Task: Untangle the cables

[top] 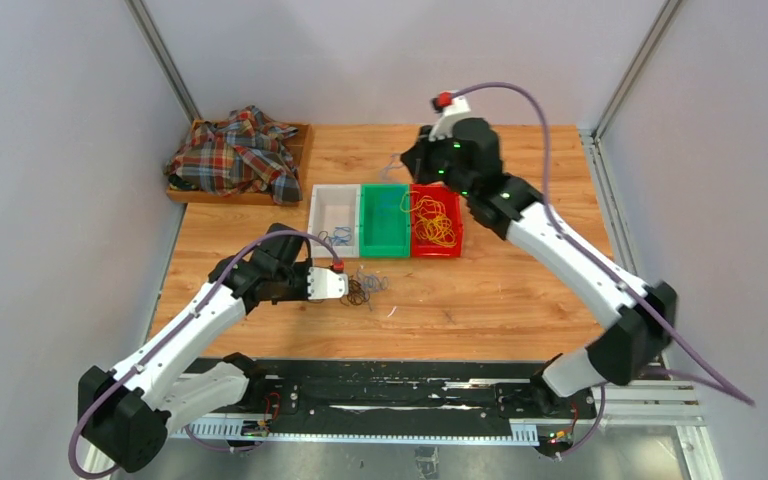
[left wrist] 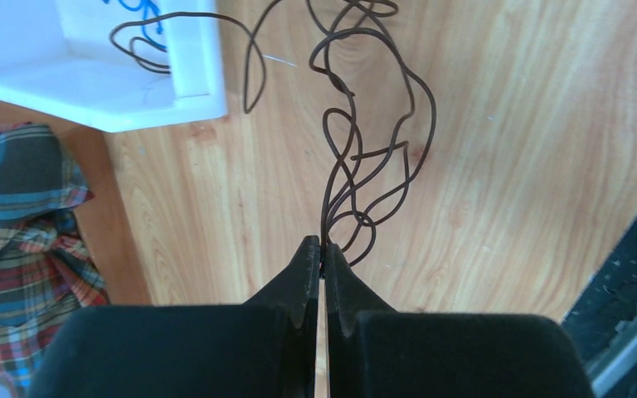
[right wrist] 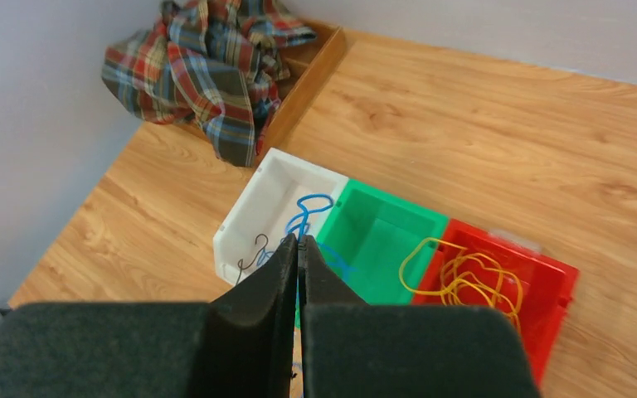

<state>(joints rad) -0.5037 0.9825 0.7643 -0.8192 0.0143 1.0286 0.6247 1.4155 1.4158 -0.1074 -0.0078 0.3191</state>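
A tangle of dark cables [top: 363, 288] lies on the wooden table in front of the bins. My left gripper [top: 346, 284] is shut on one end of it. In the left wrist view the gripper [left wrist: 322, 247] pinches the dark loops [left wrist: 365, 157], which trail away to the white bin [left wrist: 91, 83]. My right gripper [top: 408, 160] hangs high above the bins. It [right wrist: 299, 239] is shut on a thin blue cable [right wrist: 311, 206] that dangles over the white bin [right wrist: 257, 203] and the green bin [right wrist: 381, 236]. Yellow cables [right wrist: 464, 278] fill the red bin [right wrist: 551, 286].
The three bins, white [top: 332, 215], green [top: 385, 243] and red [top: 458, 238], stand in a row mid-table. A plaid cloth [top: 235, 152] lies heaped in a wooden tray [top: 300, 150] at the back left. Grey walls close in on both sides.
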